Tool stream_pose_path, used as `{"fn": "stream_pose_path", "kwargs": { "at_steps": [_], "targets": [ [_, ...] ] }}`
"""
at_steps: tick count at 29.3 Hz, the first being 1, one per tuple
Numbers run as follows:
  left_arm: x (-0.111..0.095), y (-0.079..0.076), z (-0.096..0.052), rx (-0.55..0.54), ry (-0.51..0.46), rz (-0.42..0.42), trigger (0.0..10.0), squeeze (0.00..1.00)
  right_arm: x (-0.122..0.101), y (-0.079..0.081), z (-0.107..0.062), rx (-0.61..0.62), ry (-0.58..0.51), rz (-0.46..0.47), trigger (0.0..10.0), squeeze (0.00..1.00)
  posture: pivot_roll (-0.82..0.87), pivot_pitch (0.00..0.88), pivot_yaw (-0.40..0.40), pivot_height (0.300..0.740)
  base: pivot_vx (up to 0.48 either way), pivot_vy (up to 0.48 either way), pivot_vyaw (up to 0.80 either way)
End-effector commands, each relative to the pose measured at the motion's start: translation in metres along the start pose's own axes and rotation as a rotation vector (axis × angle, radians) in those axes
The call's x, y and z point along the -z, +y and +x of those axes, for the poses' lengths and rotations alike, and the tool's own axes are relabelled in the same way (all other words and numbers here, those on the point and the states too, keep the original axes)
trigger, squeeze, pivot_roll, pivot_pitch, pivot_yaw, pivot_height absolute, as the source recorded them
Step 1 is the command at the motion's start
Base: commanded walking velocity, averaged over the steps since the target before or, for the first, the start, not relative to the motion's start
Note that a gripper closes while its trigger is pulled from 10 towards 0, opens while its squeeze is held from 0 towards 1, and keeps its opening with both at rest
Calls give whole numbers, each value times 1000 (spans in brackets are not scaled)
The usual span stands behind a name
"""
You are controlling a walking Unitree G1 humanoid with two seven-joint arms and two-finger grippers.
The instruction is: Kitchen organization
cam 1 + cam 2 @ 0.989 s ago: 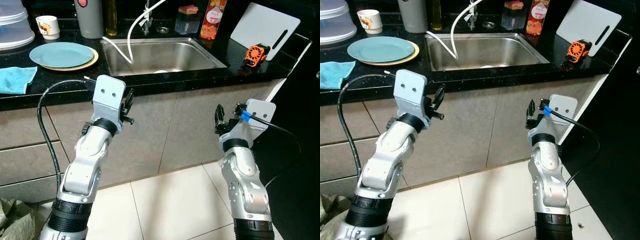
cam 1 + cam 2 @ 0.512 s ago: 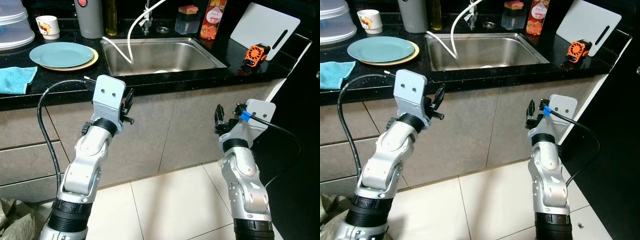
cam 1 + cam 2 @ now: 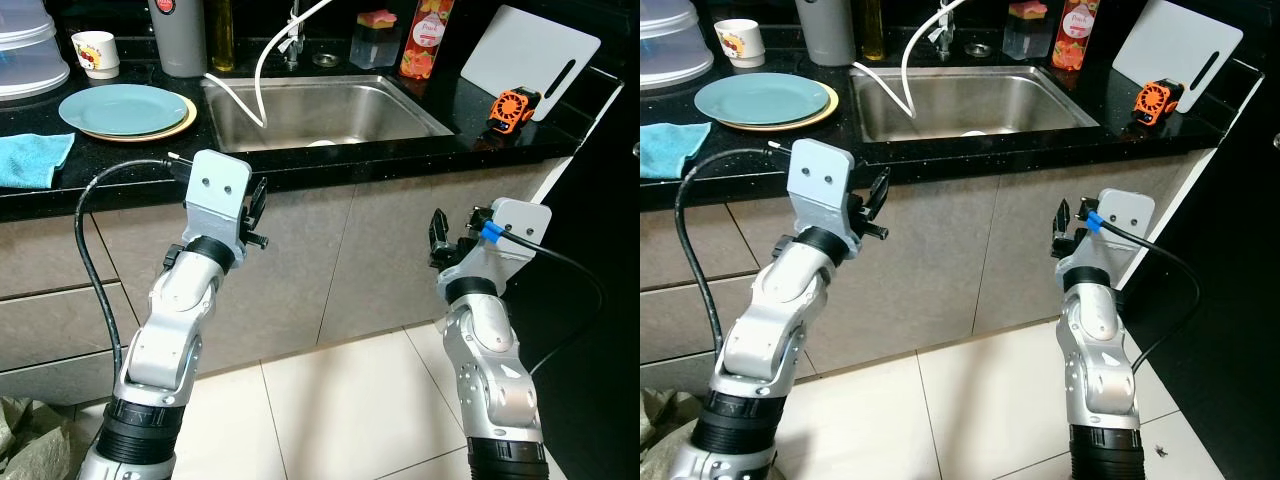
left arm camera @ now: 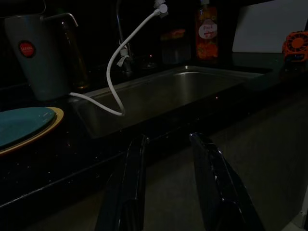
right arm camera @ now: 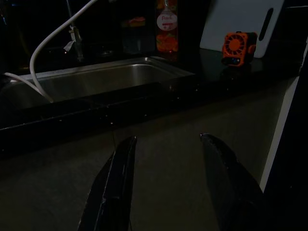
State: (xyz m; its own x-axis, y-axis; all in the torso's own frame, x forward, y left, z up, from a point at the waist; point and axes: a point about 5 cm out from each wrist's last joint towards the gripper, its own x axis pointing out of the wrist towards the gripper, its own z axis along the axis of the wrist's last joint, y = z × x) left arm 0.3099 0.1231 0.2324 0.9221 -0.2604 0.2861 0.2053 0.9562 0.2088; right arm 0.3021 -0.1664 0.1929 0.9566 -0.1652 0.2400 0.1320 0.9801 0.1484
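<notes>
sink (image 3: 330,115) — brushed steel | counter (image 3: 480,110) — glossy speckled black stone | towel (image 3: 30,160) — cloth

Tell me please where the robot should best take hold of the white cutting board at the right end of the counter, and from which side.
The flat white plastic cutting board leans tilted against the back, its slotted handle toward the right edge. Probably best to grip the thin free upper rim beside that slot, coming from above and the front with the right pincer, fingers either side of the board. The small orange fan in front blocks a low approach.

A white hose (image 3: 262,72) droops into the steel sink (image 3: 322,112); below, pale floor tiles (image 3: 340,400), possibly glossy.
</notes>
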Motion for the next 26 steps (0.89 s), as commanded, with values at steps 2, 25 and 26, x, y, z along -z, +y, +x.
{"fn": "stream_pose_path", "kwargs": {
  "at_steps": [2,25,26],
  "targets": [
    [0,-3,-1,11,0,7,10000,0,4,-2,-1,6,24,-4,10000,0,191,43,-50,740,0,0,0],
    [1,-3,-1,11,2,6,10000,0,5,-2,-1,7,26,-3,10000,0,190,45,-51,740,0,0,0],
    [1,-3,-1,11,2,6,10000,0,5,-2,-1,7,26,-3,10000,0,190,45,-51,740,0,0,0]
  ]
}}
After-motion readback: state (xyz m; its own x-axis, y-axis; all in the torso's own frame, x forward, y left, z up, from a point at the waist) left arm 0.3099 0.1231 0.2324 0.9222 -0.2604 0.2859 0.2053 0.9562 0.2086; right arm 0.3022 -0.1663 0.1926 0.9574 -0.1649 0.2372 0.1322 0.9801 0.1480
